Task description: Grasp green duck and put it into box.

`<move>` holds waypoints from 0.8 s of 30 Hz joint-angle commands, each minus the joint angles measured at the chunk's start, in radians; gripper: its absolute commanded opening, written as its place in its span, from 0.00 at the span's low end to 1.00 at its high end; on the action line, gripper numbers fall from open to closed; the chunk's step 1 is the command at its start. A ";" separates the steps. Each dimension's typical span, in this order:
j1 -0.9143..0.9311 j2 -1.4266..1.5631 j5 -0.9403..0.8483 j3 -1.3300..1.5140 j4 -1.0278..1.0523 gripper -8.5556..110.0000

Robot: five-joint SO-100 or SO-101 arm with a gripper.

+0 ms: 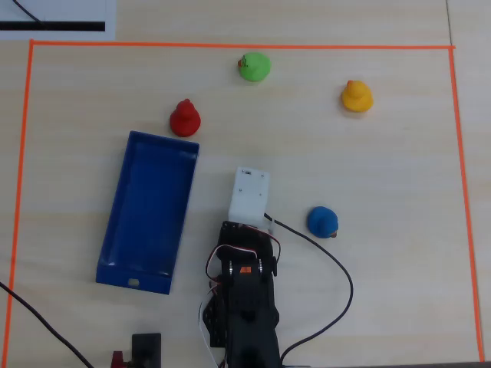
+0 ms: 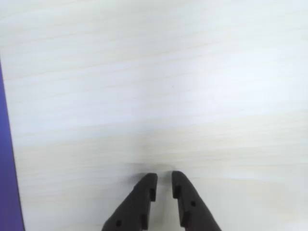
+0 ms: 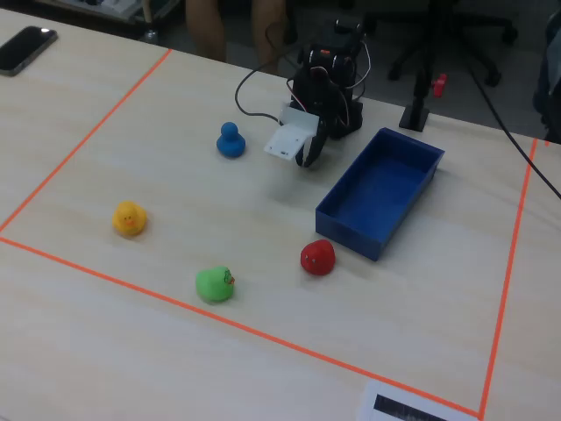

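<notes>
Overhead: I see green duck (image 1: 254, 67) at the far edge, well apart from blue box (image 1: 149, 211). Wrist: claw (image 2: 163, 182) nearly closed, narrow gap, holding nothing, above bare surface (image 2: 168, 86). Fixed: green duck (image 3: 215, 284) near red duck (image 3: 317, 257).

1. A small, rounded green duck (image 1: 254, 67) (image 3: 215, 285) sits upright on the pale wooden table, near the orange tape border, standing alone and apart from the box.
2. A long, shallow, rectangular blue box (image 1: 150, 209) (image 3: 383, 191) lies flat and open-topped, its inside empty; its edge shows at the wrist view's left (image 2: 8, 168).
</notes>
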 commanded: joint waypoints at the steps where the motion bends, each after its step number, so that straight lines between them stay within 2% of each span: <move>1: -0.003 -0.014 0.005 -0.003 0.017 0.08; 5: -0.012 -0.014 -0.005 -0.003 0.017 0.15; 12: 0.000 -0.028 -0.008 -0.003 -0.003 0.09; 15: 0.057 -0.130 -0.048 -0.057 -0.218 0.13; 18: 0.101 -0.325 -0.048 -0.247 -0.417 0.13; 24: 0.123 -0.627 -0.084 -0.643 -0.649 0.14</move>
